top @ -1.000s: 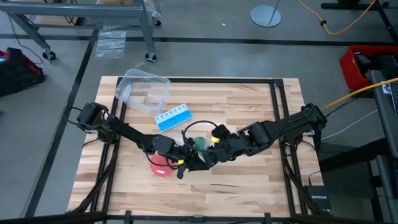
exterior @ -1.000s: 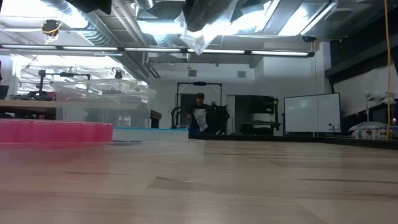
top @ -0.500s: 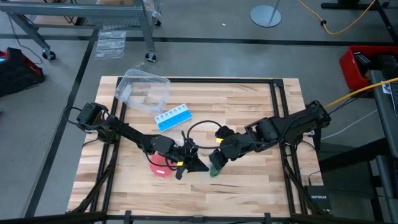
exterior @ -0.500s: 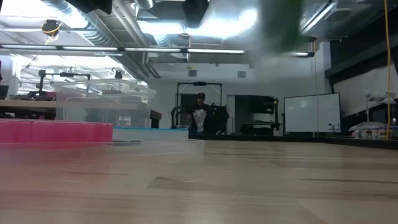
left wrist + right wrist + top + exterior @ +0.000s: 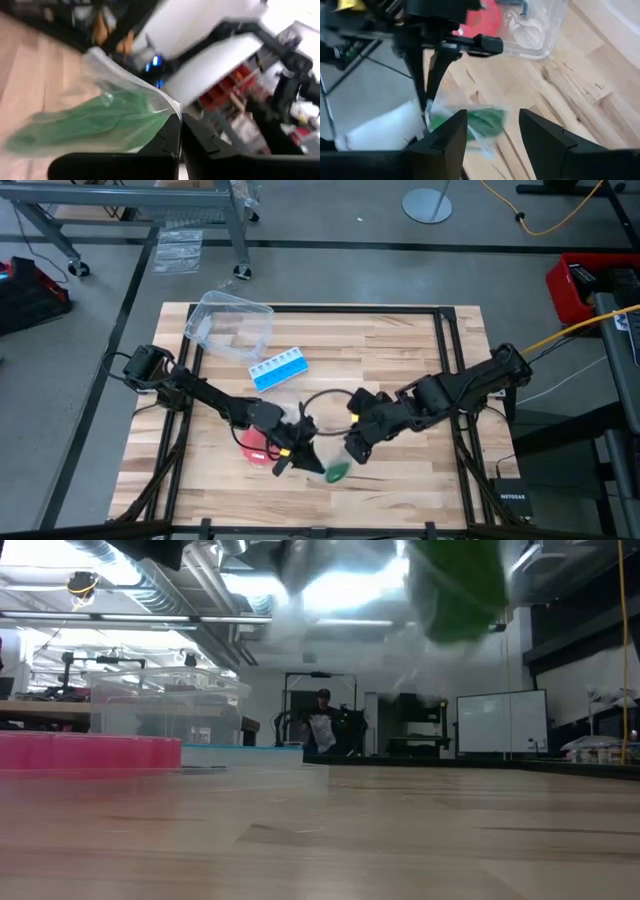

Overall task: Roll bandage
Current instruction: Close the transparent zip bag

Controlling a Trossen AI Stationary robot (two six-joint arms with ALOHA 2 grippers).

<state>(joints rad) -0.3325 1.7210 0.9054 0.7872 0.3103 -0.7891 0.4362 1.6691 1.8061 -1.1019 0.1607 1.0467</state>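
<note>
The bandage [image 5: 337,472], still inside a clear bag [image 5: 131,86], hangs over the near-middle bench [image 5: 400,340], the bag's edge pinched in the left pincer [image 5: 283,463]; right pincer [image 5: 352,448] gaping just beside; unbagging precedes rolling; both wrist views show that pinch.

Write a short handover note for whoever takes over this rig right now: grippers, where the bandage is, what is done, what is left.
Left gripper: shut on the clear wrapper, held above the table by the red disc.
Right gripper: open, just beside it, holding nothing.
Bandage: green bundle hanging inside the wrapper.
Done: bandage lifted.
Left: get it out of the wrapper and roll it.
</note>
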